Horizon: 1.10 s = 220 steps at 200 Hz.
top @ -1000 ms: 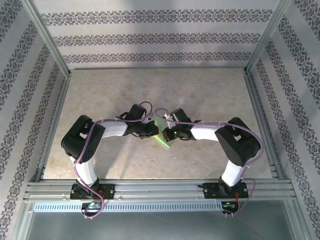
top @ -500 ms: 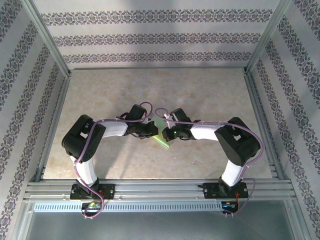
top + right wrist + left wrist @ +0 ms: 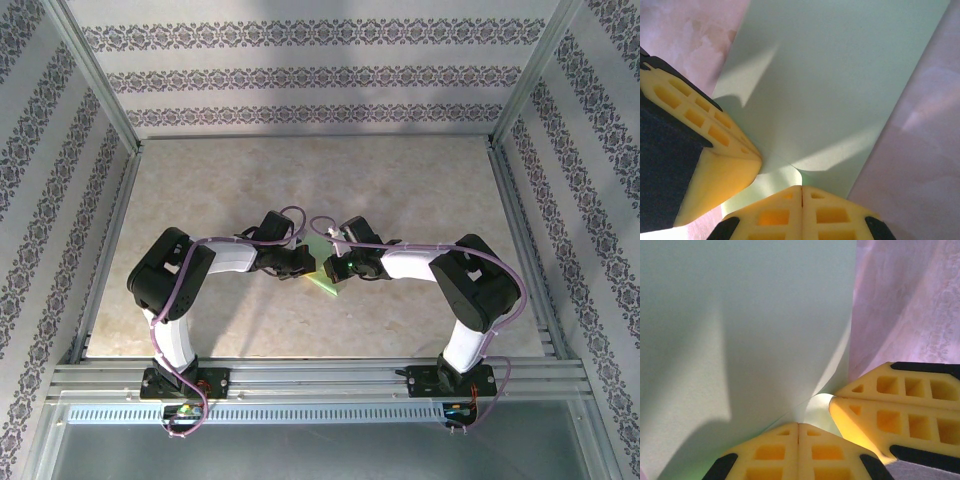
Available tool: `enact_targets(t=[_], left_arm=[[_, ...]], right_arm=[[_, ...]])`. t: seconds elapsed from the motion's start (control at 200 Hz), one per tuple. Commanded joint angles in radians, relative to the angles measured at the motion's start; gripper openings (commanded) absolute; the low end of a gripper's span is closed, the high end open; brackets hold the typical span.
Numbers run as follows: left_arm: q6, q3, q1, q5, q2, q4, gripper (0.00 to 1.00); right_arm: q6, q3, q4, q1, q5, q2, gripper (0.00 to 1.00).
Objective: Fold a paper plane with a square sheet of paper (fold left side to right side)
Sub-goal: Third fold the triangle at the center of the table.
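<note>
The square sheet of paper (image 3: 328, 284) is pale green and lies on the table between the two arms, largely covered by the grippers. My left gripper (image 3: 305, 266) and right gripper (image 3: 334, 268) meet tip to tip over it, both shut. In the left wrist view the paper (image 3: 750, 325) spreads ahead of my closed left gripper (image 3: 798, 424), with a layer curling up at the tips and the right gripper's fingers (image 3: 890, 405) close by. In the right wrist view the paper (image 3: 840, 75) lies under my closed right gripper (image 3: 801, 187), and the left gripper's fingers (image 3: 715, 150) press beside it.
The marble-look tabletop (image 3: 300, 180) stretches back to patterned walls. Aluminium frame posts (image 3: 100, 80) stand at the sides, and a rail (image 3: 320, 380) with the arm bases runs along the near edge.
The left arm's elbow has eased slightly to the right. Both grippers and the paper stay almost where they were.
</note>
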Motion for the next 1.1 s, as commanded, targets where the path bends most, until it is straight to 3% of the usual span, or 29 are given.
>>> enact_targets(t=[0.0, 0.34, 0.66, 0.819, 0.959, 1.094], left_arm=[[0.020, -0.004, -0.011, -0.017, 0.031, 0.004, 0.07], [0.023, -0.027, -0.011, -0.048, 0.058, -0.039, 0.05], [0.031, -0.044, -0.011, -0.082, 0.065, -0.088, 0.04], [0.029, -0.044, -0.011, -0.084, 0.067, -0.086, 0.04], [0.028, -0.038, -0.010, -0.083, 0.067, -0.084, 0.04], [0.029, -0.032, -0.011, -0.082, 0.069, -0.086, 0.04]], right_arm=[[-0.006, -0.010, -0.099, 0.015, 0.013, 0.052, 0.00], [0.007, 0.012, -0.113, 0.002, 0.003, 0.020, 0.03], [0.015, 0.083, -0.172, -0.034, -0.005, -0.047, 0.27], [0.033, 0.108, -0.285, -0.065, 0.007, -0.119, 0.40], [0.083, 0.105, -0.385, -0.085, -0.061, -0.217, 0.39], [0.163, 0.086, -0.400, -0.081, -0.198, -0.265, 0.28]])
